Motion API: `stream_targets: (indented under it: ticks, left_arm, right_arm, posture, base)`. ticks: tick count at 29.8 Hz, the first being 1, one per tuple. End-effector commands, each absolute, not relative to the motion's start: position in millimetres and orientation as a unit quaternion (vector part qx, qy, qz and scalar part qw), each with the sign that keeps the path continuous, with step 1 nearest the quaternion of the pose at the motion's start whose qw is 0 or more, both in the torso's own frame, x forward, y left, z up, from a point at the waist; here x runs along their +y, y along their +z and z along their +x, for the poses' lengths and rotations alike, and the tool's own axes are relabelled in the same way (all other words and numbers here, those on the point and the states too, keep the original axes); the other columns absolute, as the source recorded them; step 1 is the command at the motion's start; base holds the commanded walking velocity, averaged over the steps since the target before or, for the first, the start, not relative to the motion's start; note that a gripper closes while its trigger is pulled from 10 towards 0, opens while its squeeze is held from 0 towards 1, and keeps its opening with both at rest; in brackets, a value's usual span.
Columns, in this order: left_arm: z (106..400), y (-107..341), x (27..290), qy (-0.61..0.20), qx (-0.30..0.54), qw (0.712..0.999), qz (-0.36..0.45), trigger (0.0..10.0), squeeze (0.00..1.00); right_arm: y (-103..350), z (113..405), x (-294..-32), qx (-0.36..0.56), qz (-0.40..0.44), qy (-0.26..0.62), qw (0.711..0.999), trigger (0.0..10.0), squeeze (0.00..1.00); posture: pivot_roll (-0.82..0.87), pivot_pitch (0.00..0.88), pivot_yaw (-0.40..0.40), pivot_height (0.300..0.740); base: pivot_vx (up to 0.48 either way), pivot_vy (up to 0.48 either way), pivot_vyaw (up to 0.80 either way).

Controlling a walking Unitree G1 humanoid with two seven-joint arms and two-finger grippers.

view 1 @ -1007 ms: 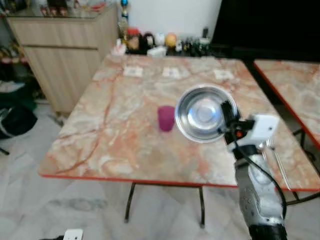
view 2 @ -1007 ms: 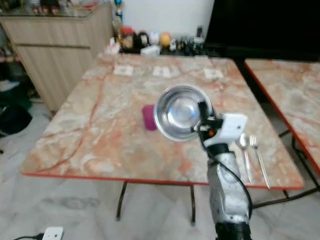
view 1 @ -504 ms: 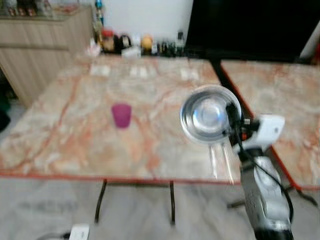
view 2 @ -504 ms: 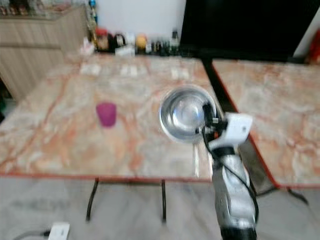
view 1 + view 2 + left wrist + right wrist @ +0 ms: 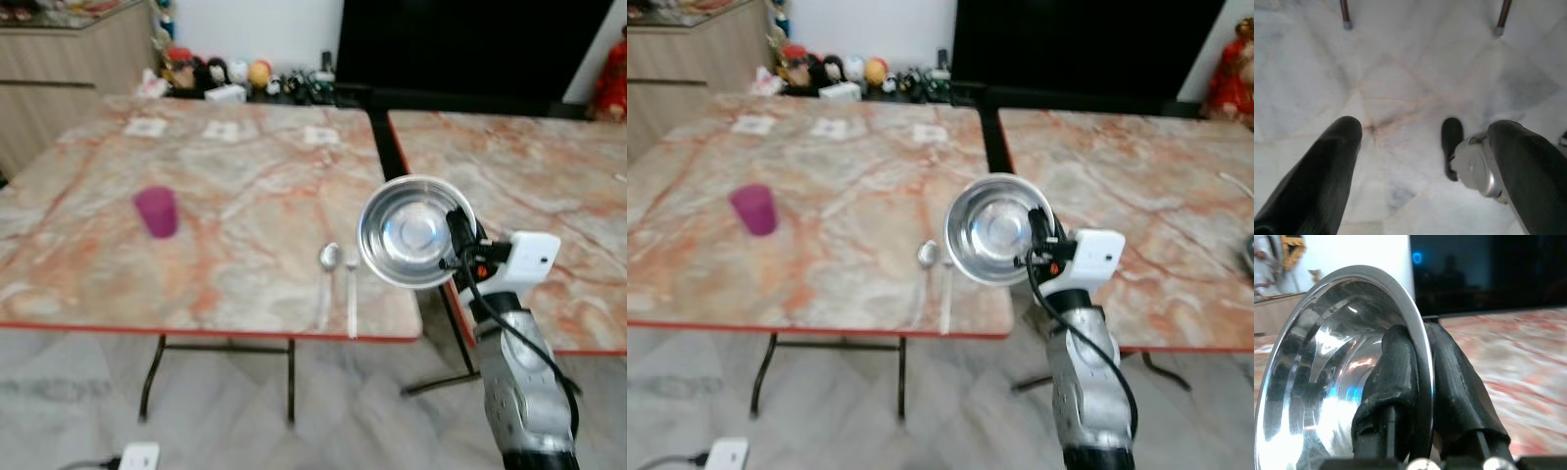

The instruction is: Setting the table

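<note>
Bowl in hand, not yet placed — table partly set.

Right hand [image 5: 458, 235] was pinching the steel bowl's [image 5: 411, 233] rim, one finger inside and one outside, holding it tilted in the air past the near edge of the surface [image 5: 235, 206]. Left hand [image 5: 1420, 161] hung idle over the floor, fingers spread. Spoon [image 5: 327, 266] and fork [image 5: 352, 284] lay just left of the bowl; pink cup [image 5: 156, 211] well further left. Bowl placement looked like the remaining step.
</note>
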State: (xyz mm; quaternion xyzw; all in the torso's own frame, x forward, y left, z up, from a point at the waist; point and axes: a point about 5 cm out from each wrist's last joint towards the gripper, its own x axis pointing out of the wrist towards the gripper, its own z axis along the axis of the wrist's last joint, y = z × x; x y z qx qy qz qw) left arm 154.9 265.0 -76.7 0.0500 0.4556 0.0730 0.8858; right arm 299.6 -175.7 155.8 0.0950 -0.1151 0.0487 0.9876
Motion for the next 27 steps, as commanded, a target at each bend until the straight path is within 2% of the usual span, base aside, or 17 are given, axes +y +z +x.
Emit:
stream_targets:
  ticks: [1,11,17,24,27]
  left_arm:
    - [157.1,-78.6,257.5,0.060,0.462,0.884,0.042,10.0,0.00]
    - [176.4,-73.5,248.8,0.056,0.451,0.890,0.042,10.0,0.00]
    - [175.2,-80.8,222.6,0.043,0.452,0.890,0.038,10.0,0.00]
    - [179.1,-81.2,212.6,0.038,0.450,0.891,0.036,10.0,0.00]
    - [190.4,-78.0,202.9,0.033,0.445,0.894,0.037,10.0,0.00]
  right_arm:
    - [160.8,298.0,-187.1,-0.123,0.089,0.026,0.988,10.0,0.00]
    - [154.3,295.3,-191.6,-0.112,0.088,0.010,0.990,10.0,0.00]
    - [155.4,295.8,-193.9,-0.113,0.088,0.003,0.990,10.0,0.00]
    - [155.4,294.9,-195.1,-0.114,0.087,-0.001,0.990,10.0,0.00]
    - [155.0,294.1,-197.4,-0.114,0.087,-0.006,0.990,10.0,0.00]
  posture:
    - [0.00,0.000,-0.038,0.740]
    - [0.00,0.000,-0.032,0.740]
    - [0.00,0.000,-0.028,0.740]
    - [0.00,0.000,-0.025,0.740]
    - [-0.01,0.000,-0.023,0.740]
  base:
    - [0.000,-0.428,0.00]
    - [0.000,-0.430,0.00]
    - [0.000,-0.432,0.00]
    - [0.000,-0.430,0.00]
    - [0.000,-0.431,0.00]
